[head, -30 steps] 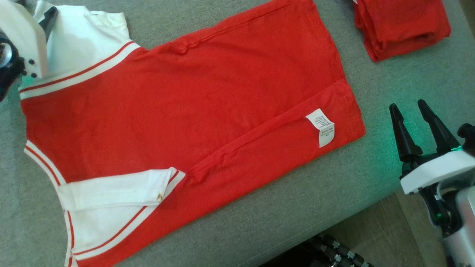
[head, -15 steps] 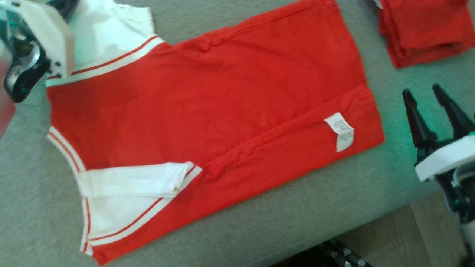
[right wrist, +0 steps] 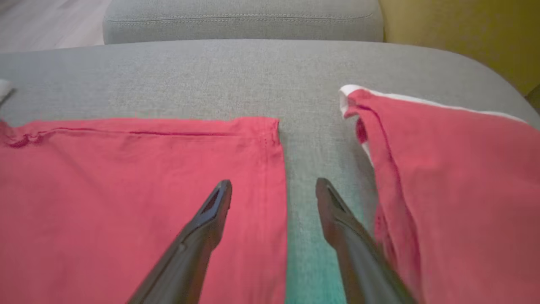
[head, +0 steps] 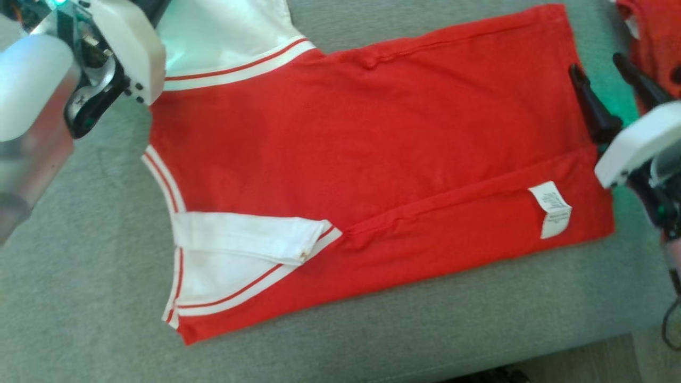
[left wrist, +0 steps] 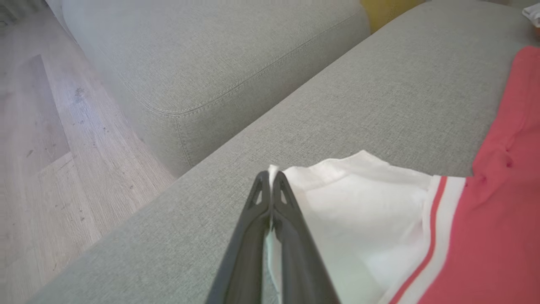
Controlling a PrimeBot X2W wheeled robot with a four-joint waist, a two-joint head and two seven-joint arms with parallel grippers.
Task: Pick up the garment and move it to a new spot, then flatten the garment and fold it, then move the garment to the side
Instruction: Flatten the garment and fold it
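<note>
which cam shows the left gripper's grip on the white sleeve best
The left wrist view: the left gripper is shut on the white sleeve, seen close up. In the head view the gripper's pale housing hides the pinch. The right wrist view faces the garment's red hem instead.

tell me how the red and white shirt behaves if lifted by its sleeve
Probably floppy: the red and white fabric shirt lies flat with soft creases, so it should sag. It likely drags on the textured grey sofa cushion.
</note>
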